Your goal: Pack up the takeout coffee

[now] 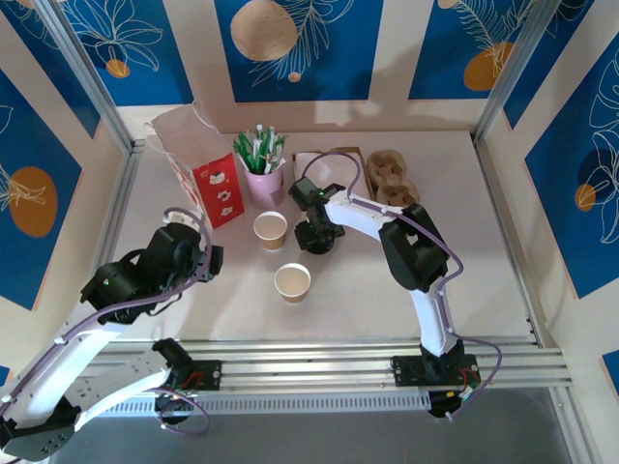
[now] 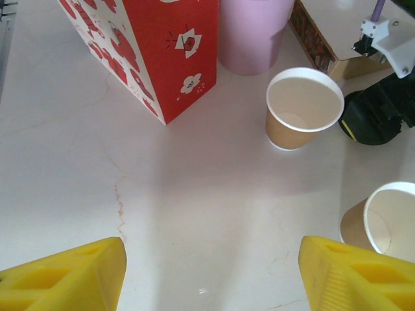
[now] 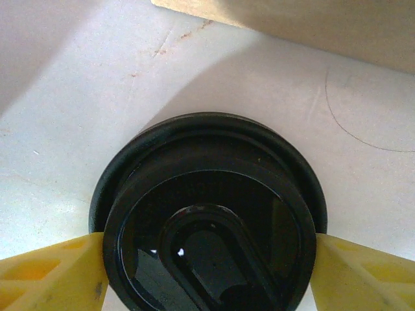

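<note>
Black lid (image 3: 207, 188) sits inside my right claw (image 3: 204, 272), yellow pads (image 3: 45, 275) touching rim; firm hold, cannot tell. Left claw (image 2: 207, 275) wide, empty. Far cup (image 1: 271, 230), near cup (image 1: 292, 282) stand uncapped beside. Risk: shallow pinch on thin rim, lid slips or flips.

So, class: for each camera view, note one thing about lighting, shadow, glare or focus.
Top external: even light, soft shadows beside the paper cups. Left wrist: faint shadow bands across the table, yellow fingers slightly soft. Right wrist: black lid close and blurred, small glints on it.
</note>
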